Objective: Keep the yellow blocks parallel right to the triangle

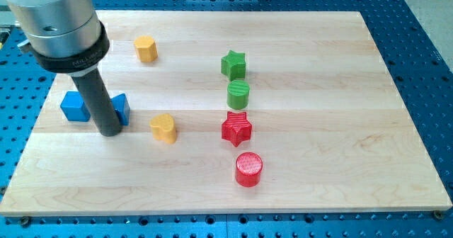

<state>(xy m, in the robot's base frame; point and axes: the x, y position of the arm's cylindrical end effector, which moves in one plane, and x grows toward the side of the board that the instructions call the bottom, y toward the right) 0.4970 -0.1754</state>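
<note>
Surroundings: blue perforated metal base all round, a grey metal mount at the view's top centre.
Worktop (318, 68): pale wooden board, grain running left to right, filling most of the view.
Arm: broad silver cylinder with a black collar at the view's top left, narrowing to a straight dark rod (99, 100).
My tip (110, 133): down on the board at the view's left, just in front of the two blue blocks, well left of the lower yellow block.
Fingers: no grasping part on this rod, so neither released nor clenched; nothing held.
Blue blocks: one cube-like blue block (73, 106) at the rod's left; a second blue block (122, 108) at the rod's right, partly hidden, shape unclear, possibly the triangle.
Yellow blocks: upper yellow block (146, 48), roughly hexagonal, near the view's top left; lower yellow heart-shaped block (163, 127) near the rod, to its right. Well apart from each other, both right of the blue pair.
Green blocks: green star (233, 64) above a green cylinder (238, 95), close together near the board's middle.
Red blocks: red star (236, 128) just below the green cylinder, red cylinder (248, 169) lower still, slightly toward the view's right.
Column: green star, green cylinder, red star, red cylinder forming a near-vertical line, well right of the yellow blocks.
</note>
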